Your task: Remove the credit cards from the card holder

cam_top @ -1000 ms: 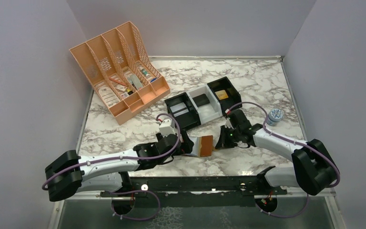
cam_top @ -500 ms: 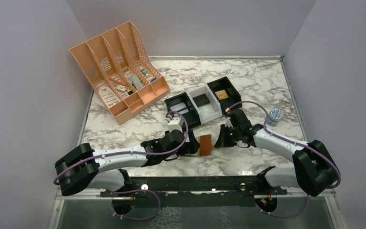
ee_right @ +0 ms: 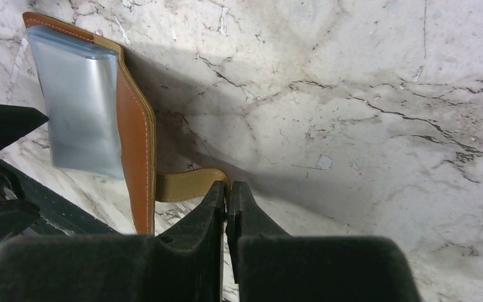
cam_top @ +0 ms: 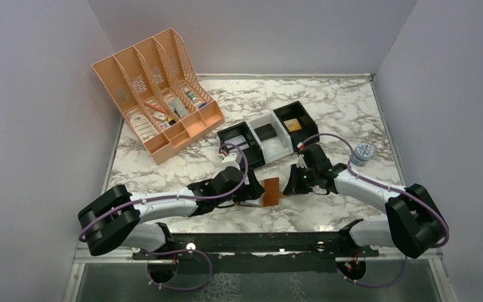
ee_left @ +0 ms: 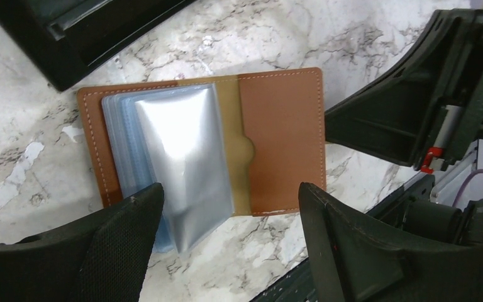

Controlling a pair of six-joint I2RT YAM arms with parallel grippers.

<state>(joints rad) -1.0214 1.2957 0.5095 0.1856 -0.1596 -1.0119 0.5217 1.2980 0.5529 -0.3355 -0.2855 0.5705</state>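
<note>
Card holder (ee_left: 283, 138) lay open mid-frame, plastic sleeves (ee_left: 182, 157) inside; right gripper (ee_right: 227, 195) pinched its tab (ee_right: 188, 184); left gripper (ee_left: 226, 192), spread, had advanced over it.

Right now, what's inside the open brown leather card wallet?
Inside the brown leather wallet lies a fanned stack of pale blue-grey plastic sleeves, the top one glossy. Whether cards sit in them cannot be seen: the cloudy plastic covers that.

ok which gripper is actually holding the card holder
The right gripper: it is shut on the tan snap tab of the card holder. The left gripper is open, spread above the clear sleeves.
</note>
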